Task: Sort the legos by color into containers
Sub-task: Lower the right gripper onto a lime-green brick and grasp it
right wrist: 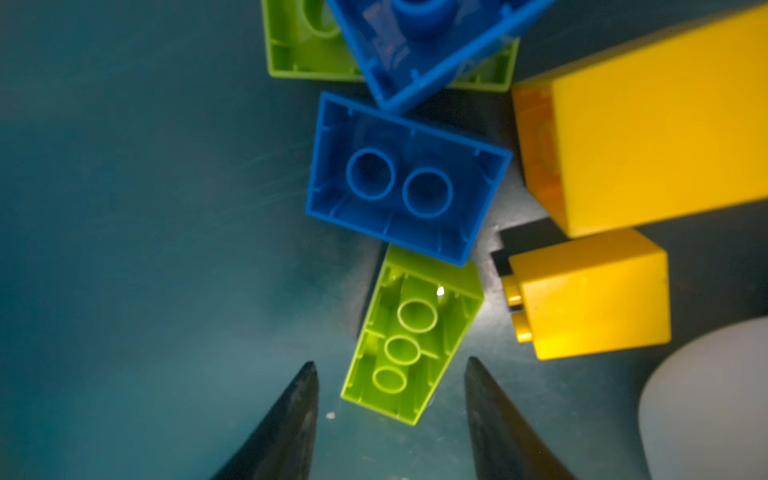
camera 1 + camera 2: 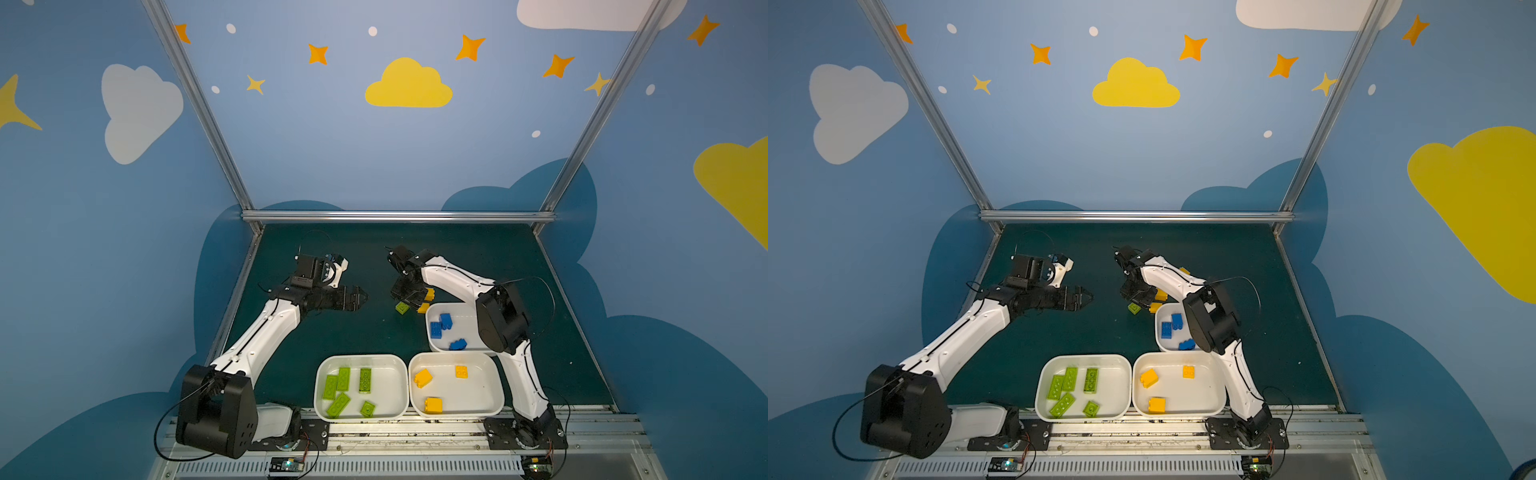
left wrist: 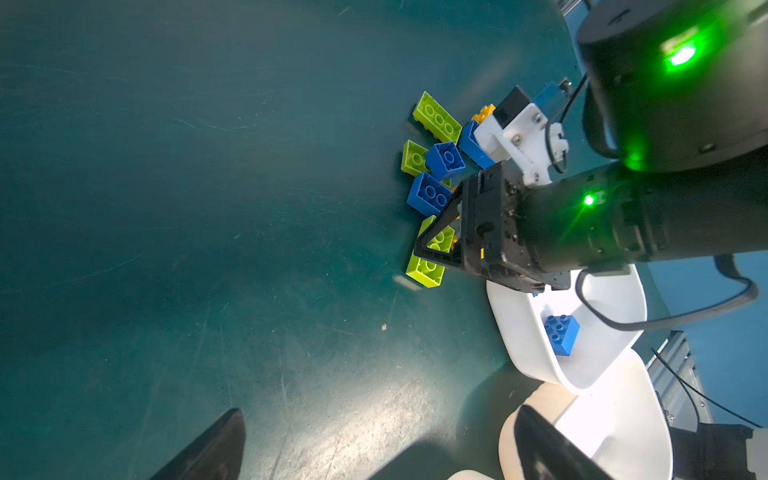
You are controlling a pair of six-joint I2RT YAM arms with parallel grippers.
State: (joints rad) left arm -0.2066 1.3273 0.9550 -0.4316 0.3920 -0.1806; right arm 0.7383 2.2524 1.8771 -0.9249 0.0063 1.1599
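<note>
Loose legos lie in a heap on the green mat: a lime-green brick (image 1: 411, 336) upside down, blue ones (image 1: 407, 178) and yellow ones (image 1: 590, 295). My right gripper (image 1: 391, 363) points down at the heap, open, with one jaw on each side of the lime brick's near end and a gap on both sides. In both top views that lime brick (image 2: 402, 308) (image 2: 1134, 308) shows just under the right gripper (image 2: 409, 300). My left gripper (image 2: 359, 298) (image 3: 380, 415) hovers open and empty to the left of the heap. Three white containers hold sorted legos.
The lime-green tray (image 2: 390, 388) and the yellow tray (image 2: 471, 399) stand side by side at the front edge. The blue tray (image 2: 465, 322) sits behind the yellow one, right beside the heap and partly under my right arm. Walls and metal rails enclose the mat.
</note>
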